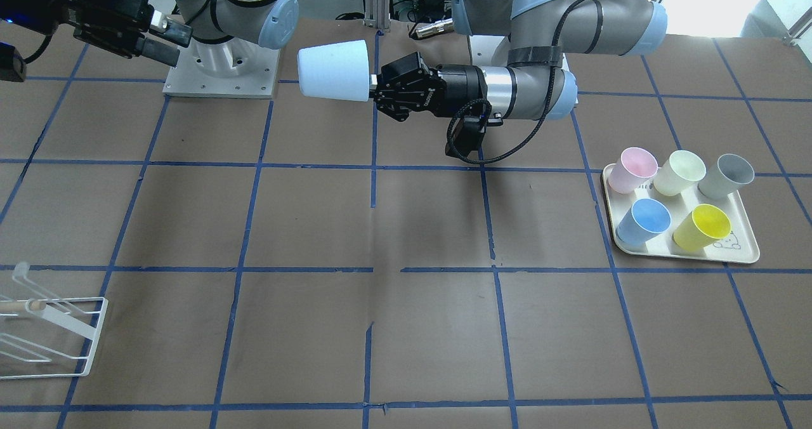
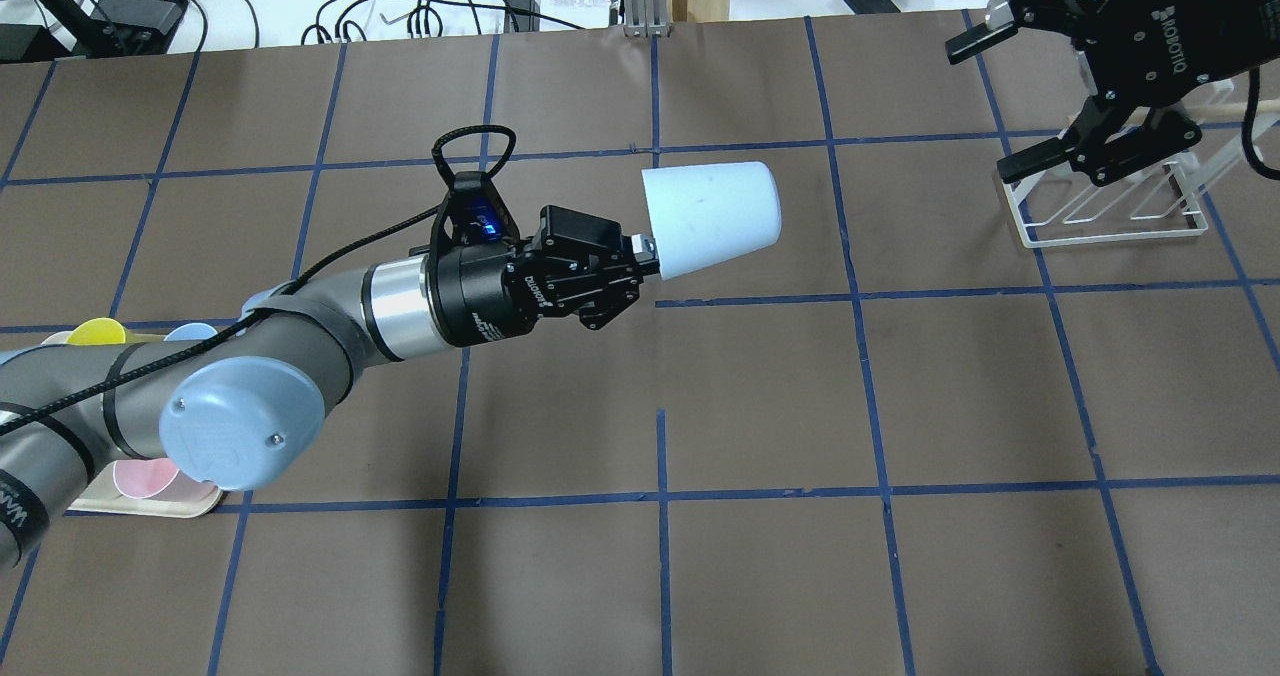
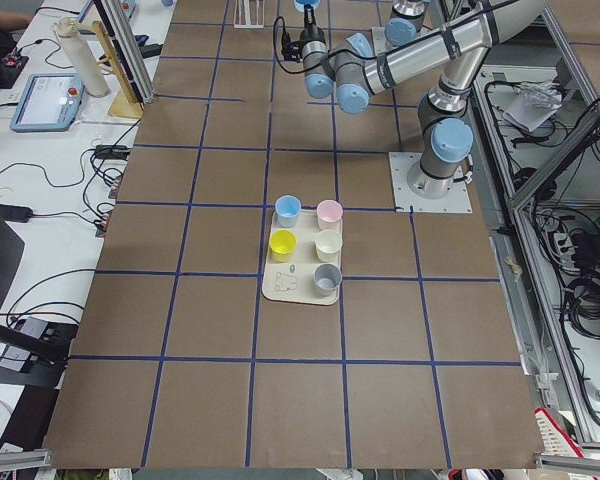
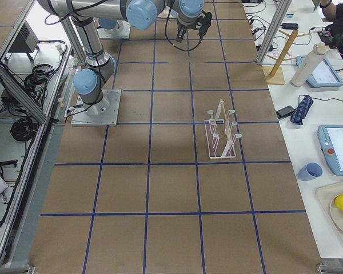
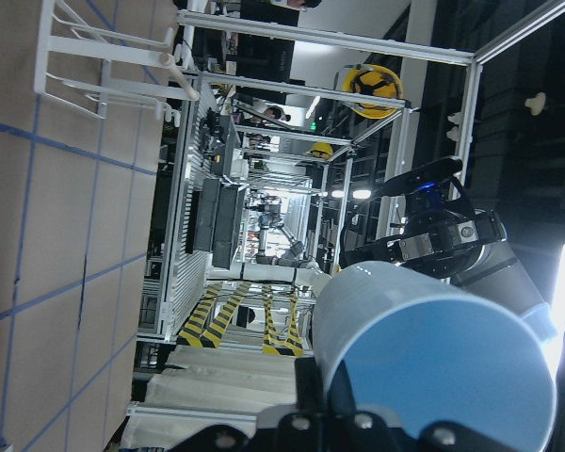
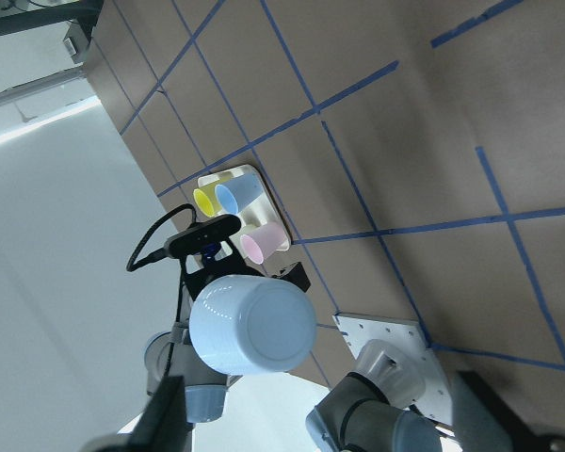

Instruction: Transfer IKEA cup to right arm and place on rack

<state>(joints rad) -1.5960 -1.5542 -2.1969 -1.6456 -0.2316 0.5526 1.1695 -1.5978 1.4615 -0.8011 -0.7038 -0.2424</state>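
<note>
One brown surface [image 1: 304, 226], gridded with blue tape, carries all items.

Two arms are in view.
- The left arm [image 2: 250, 376] reaches out level over the surface's middle, wrist horizontal. A black cable loops beside its wrist.
- The left end effector [image 2: 645, 251] is clamped on the rim of the cup [image 2: 712, 218].
- The cup lies on its side in the air, clear of the surface. Its closed base points toward the right arm's side. The left wrist view shows its blue inside.
- The right arm [image 1: 254, 10] holds its wrist high over the surface, away from its own base.
- The right end effector [image 2: 995, 106] has its fingers spread wide and holds nothing. In the overhead view it sits above the rack [image 2: 1100, 211], well apart from the cup.

Item count:
- One white wire rack, on the robot's right.
- One cream tray [image 1: 748, 251], on the robot's left.
- Five other cups [image 1: 644, 221] on the tray: pink, cream, grey, blue, yellow.
- One pale blue cup, held.

Markings: "ROBOTIQ" is printed on the body of the right end effector. The tray bears a small line drawing.
</note>
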